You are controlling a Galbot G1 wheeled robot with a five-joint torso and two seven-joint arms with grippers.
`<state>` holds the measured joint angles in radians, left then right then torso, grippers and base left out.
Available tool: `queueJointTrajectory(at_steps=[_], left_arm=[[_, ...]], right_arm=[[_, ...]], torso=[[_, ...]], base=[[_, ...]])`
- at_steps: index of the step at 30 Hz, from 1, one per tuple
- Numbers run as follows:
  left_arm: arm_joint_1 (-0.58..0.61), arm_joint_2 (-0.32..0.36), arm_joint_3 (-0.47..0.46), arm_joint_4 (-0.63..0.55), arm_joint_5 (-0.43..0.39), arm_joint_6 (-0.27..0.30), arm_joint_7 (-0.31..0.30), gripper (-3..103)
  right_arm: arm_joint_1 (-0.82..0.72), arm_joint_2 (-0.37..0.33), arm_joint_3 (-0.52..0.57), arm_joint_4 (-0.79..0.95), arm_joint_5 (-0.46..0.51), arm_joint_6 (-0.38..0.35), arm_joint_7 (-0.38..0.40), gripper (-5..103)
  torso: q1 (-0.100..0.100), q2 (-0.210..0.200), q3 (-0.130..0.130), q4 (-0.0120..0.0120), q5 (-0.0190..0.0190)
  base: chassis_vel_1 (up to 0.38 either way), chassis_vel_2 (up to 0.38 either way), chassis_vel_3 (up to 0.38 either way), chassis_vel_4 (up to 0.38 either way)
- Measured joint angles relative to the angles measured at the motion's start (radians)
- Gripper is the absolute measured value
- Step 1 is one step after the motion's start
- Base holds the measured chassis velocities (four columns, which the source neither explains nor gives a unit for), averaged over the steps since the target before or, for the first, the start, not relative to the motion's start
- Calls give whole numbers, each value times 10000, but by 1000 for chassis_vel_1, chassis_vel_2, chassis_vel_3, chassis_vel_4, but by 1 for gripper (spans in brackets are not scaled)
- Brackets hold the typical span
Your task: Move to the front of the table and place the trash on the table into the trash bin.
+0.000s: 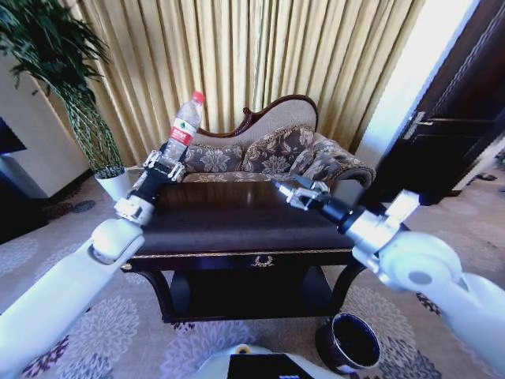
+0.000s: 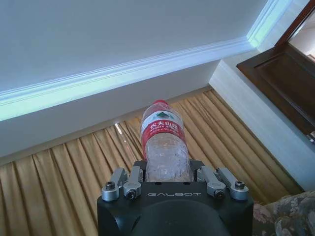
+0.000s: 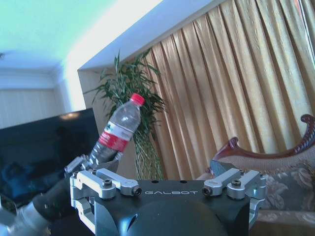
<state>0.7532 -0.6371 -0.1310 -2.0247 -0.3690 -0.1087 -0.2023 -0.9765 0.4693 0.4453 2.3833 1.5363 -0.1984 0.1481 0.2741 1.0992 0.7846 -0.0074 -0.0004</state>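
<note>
1. While raised above the large dark glossy wooden table (image 1: pixel 237 225), the left gripper (image 1: pixel 164 167) clamps its fingers (image 2: pixel 129 183) on the base of the small clear plastic bottle (image 1: pixel 185 126) with red cap, tilted cap-up
2. Right gripper (image 1: pixel 293 192) hovers over the table's right half, fingers (image 3: pixel 110 181) spread wide, holding nothing
3. Small round black trash bin (image 1: pixel 349 342) stands on the patterned carpet (image 1: pixel 118 332) by the table's front right leg

Left pincer (image 1: pixel 167 167) is raised and clamped, while the right pincer (image 1: pixel 289 192) reaches forward, spread apart.
</note>
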Motion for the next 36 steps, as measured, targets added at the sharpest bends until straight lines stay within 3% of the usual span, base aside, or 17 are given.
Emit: queueJointTrajectory(at_steps=[3,9,13,18,25,36], left_arm=[[-1051,-182,1036,71,-103,260,-115,42],[-2061,-312,2053,46,-352,648,-382,42],[-2917,-295,3142,-96,-671,1014,-669,42],[-3381,-60,3855,-252,-772,1031,-757,42],[-3638,163,4165,-412,-953,1061,-762,42],[-4027,170,4870,-570,-982,1200,-721,42]], right_arm=[[1400,14,-1017,-576,317,-101,2,100],[2801,356,-2085,-1141,600,-375,53,100],[4838,1400,-3642,-2085,977,-578,355,100],[5834,2138,-4608,-2635,971,-592,389,100],[6487,2637,-5287,-3019,673,-714,381,100],[6874,2653,-5566,-3243,509,-809,337,100]], torso=[[0,0,1,0,-1],[0,0,1,-3,7],[0,-1,0,2,-1],[1,-1,1,3,-1],[1,0,0,1,1],[0,1,-1,0,2]], base=[[0,0,0,0],[0,0,0,0],[0,0,0,0],[0,0,0,0],[0,0,0,0],[0,0,0,0]])
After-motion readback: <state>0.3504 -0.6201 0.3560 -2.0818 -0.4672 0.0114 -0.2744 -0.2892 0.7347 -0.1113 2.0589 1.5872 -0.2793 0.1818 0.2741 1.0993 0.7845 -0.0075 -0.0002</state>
